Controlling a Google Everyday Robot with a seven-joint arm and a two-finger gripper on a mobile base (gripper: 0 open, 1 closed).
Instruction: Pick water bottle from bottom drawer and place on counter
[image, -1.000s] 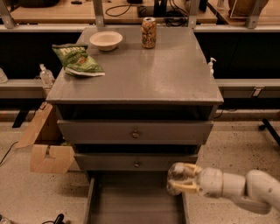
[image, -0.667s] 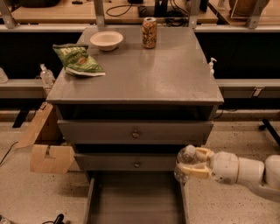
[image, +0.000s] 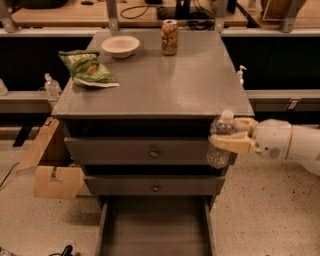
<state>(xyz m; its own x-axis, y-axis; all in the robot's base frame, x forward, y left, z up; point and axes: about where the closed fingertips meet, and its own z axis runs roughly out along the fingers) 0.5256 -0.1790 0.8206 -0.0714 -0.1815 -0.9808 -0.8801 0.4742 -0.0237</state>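
A cream gripper (image: 226, 136), reaching in from the right, is clamped around a roughly upright water bottle (image: 218, 157) held just below the front right corner of the grey counter (image: 165, 82), above the open bottom drawer (image: 155, 227).

The gripper (image: 223, 133), beside the counter (image: 165, 80), has tan jaws and a rounded white arm (image: 295, 145).

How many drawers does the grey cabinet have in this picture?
3: top drawer and middle drawer closed, bottom drawer pulled open. None seems hidden. The tool holds the water bottle beside the top drawer's right end.
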